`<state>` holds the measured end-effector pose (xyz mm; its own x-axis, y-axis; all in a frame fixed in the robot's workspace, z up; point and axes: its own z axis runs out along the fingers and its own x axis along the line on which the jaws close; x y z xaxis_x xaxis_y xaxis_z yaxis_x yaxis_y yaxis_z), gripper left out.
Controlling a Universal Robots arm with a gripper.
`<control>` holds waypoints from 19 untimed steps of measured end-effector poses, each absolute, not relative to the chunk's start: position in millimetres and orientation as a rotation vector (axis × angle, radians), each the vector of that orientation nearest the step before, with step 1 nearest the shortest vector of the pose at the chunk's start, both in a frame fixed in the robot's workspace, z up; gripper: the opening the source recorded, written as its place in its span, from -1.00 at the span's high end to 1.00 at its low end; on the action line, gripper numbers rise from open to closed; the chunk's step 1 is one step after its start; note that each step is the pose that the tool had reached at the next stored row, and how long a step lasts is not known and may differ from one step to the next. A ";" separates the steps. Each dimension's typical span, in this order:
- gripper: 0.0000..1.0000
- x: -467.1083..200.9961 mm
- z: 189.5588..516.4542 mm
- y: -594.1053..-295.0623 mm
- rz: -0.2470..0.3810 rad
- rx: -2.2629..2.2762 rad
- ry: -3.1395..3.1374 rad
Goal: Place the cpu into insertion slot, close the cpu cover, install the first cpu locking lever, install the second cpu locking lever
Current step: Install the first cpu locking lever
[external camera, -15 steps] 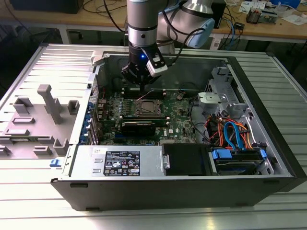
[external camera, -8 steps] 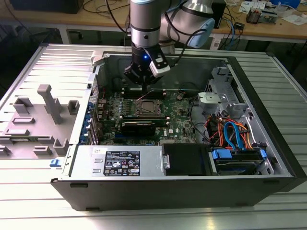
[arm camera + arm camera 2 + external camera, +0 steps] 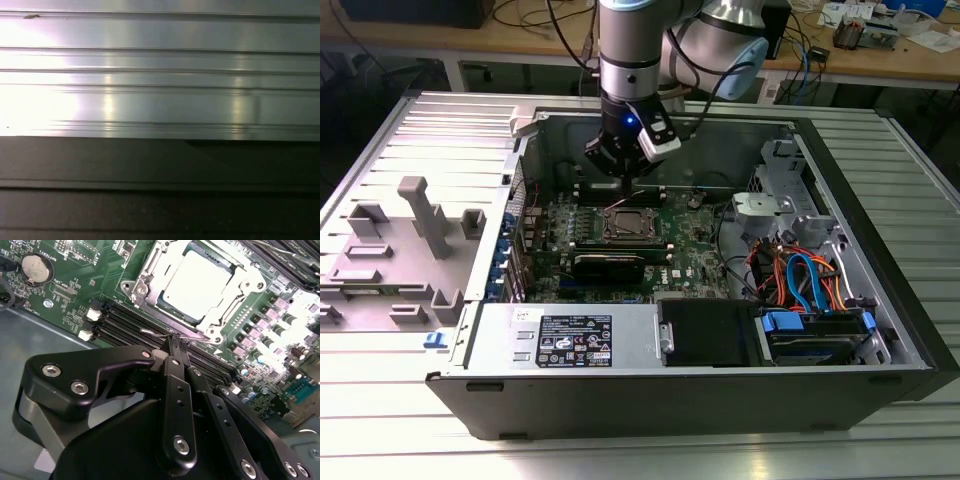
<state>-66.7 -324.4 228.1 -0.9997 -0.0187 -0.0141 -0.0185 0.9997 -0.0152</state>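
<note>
Silver cpu (image 3: 195, 282) seated in insertion slot (image 3: 150, 277) | gripper (image 3: 176, 342) fingers together, just beside

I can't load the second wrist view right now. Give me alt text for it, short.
The black pincer, its fingers closed together, has its tip at a thin wire lever beside the insertion slot. The cpu sits in the slot with the cpu cover down around it, on a green motherboard.

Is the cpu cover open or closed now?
Closed: the cpu cover lies flat around the cpu in the second wrist view.
</note>
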 end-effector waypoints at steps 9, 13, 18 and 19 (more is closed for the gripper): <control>0.79 -72.7 228.1 -325.5 -0.029 -0.029 3.127; 0.79 -73.1 228.1 -327.3 -0.029 -0.029 3.127; 0.79 -70.5 227.3 -326.8 -0.029 -0.029 3.127; 0.79 -69.4 227.1 -326.6 -0.029 -0.029 3.127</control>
<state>-69.4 -326.6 227.1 -0.9997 -0.0188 -0.0141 -0.0186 0.9997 -0.0184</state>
